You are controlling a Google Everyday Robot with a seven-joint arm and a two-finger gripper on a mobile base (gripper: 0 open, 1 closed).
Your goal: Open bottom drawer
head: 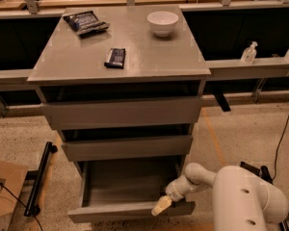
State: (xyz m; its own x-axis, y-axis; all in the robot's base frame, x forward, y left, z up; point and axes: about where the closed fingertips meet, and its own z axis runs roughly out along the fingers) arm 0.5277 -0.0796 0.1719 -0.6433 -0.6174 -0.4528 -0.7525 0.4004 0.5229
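Lowest in cabinet (144, 57): bottom drawer (125, 184), pulled out, shallow grey interior exposed. Gripper (161, 206) at right end of its front edge; clenched or released, cannot tell.

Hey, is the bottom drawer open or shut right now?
Open. The bottom drawer is pulled well out, its grey box interior visible from above. The claw sits at its front edge.
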